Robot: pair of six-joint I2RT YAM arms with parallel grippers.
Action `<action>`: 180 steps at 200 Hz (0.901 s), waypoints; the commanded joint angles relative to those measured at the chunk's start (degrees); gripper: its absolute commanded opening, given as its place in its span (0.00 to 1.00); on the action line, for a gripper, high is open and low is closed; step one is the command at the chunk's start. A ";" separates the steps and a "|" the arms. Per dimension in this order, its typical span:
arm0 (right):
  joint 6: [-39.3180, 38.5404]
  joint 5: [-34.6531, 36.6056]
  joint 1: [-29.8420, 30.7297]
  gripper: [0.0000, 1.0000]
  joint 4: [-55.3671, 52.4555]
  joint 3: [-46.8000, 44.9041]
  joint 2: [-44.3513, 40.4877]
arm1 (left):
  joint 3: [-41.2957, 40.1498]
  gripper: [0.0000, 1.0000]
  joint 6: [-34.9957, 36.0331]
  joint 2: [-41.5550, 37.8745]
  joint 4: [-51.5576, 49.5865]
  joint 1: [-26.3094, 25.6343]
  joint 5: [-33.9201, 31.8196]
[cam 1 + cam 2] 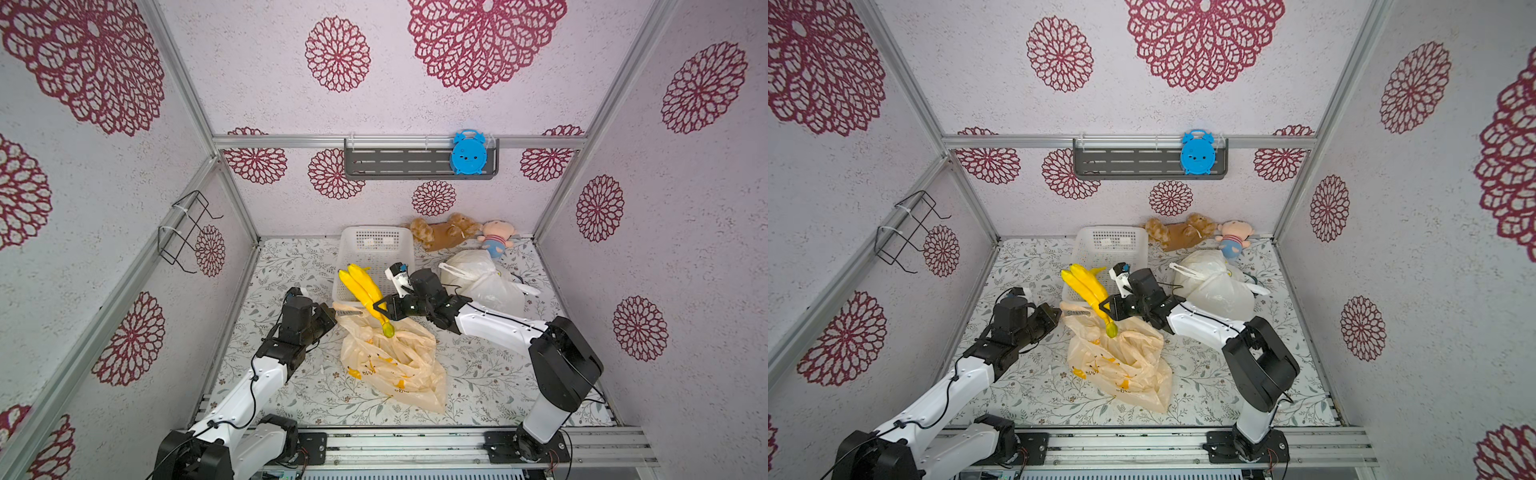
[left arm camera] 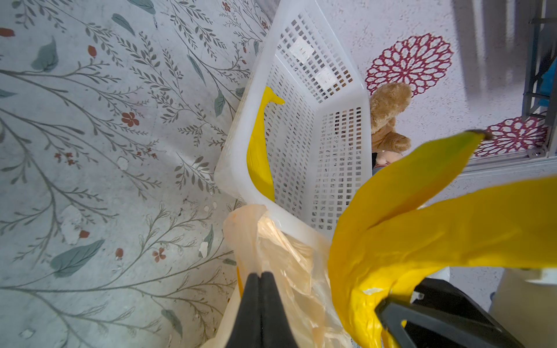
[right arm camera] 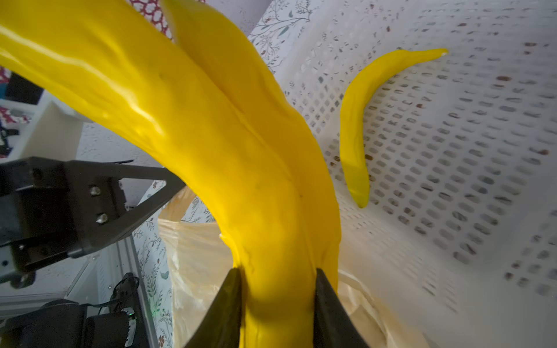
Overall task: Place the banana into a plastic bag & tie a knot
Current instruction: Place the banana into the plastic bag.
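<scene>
Two bananas (image 1: 361,291) hang over the bag (image 1: 395,361), just beside the basket (image 1: 376,230).
Right gripper (image 1: 380,309) clamps them; left gripper (image 2: 260,275) pinches the bag's rim, which could slip and close the mouth.

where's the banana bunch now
In a top view the banana bunch hangs at table centre in the right gripper, stem over the orange plastic bag, at the near rim of the white basket.

Yellow banana bunch (image 1: 365,296) stem-down at orange bag (image 1: 395,365)

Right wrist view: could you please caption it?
Right gripper clamps the banana bunch, with orange bag and white basket behind.
</scene>
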 commanded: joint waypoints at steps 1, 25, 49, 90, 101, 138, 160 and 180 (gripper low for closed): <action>2.50 -1.10 1.30 0.00 5.94 -1.70 -2.70 | -0.87 0.16 -0.13 -0.13 -1.50 -0.67 -1.35; 2.76 1.64 1.44 0.00 6.37 -4.45 -4.58 | -1.35 0.58 -0.19 0.39 -2.99 -0.69 -1.89; 3.17 3.34 1.47 0.00 6.69 -6.46 -6.07 | -2.48 0.84 -0.88 0.47 -3.40 -0.58 -1.34; 4.43 4.35 1.43 0.00 8.69 -8.64 -6.93 | -4.98 0.99 -3.86 2.66 1.34 -0.61 3.97; 4.65 4.58 1.49 0.00 9.41 -9.09 -6.74 | -6.19 0.99 -5.48 4.19 5.52 -0.58 5.64; 5.44 4.76 1.50 0.00 11.58 -9.62 -5.37 | -8.77 0.81 -12.45 10.75 23.20 -0.79 10.05; 5.77 4.16 1.59 0.00 12.17 -9.73 -4.29 | -9.31 0.52 -13.62 10.57 26.84 -1.52 8.05; 4.99 4.30 2.31 0.00 11.65 -9.60 -4.06 | -9.26 0.24 -13.07 7.94 25.54 -2.26 5.59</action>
